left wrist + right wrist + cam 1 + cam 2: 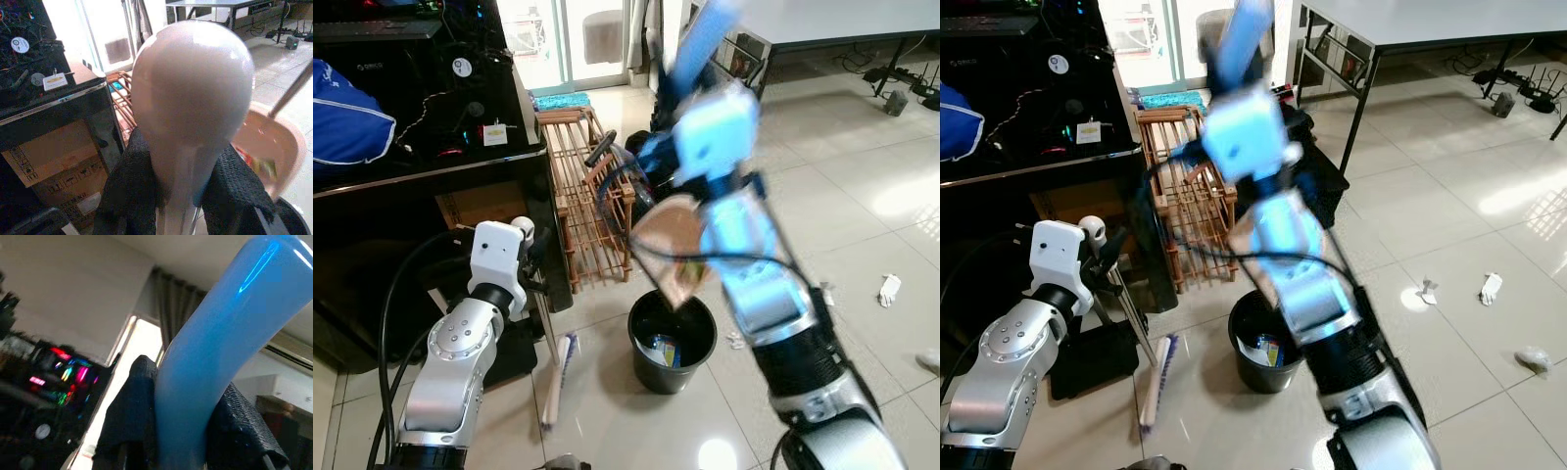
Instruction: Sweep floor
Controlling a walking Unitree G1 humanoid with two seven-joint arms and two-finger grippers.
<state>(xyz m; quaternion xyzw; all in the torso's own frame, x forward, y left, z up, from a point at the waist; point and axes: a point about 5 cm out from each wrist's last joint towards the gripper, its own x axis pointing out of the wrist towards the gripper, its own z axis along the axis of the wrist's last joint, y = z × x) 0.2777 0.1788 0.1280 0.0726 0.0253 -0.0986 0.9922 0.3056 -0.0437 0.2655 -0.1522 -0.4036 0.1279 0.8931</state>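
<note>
The right gripper [178, 431] clamps the blue dustpan handle [225, 338], tilting the dustpan [674, 257] over the black bin [672, 340], while the left gripper [181, 196] clamps the broom handle [193, 93].

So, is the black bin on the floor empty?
No, the black bin has colourful rubbish lying at its bottom, and the tilted dustpan hangs above it.

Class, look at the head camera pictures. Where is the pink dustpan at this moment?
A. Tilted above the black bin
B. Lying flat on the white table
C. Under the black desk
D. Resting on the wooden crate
A. The dustpan hangs tilted directly over the open black bin, which already holds some litter, while the right tool is shut on its blue handle.
</note>
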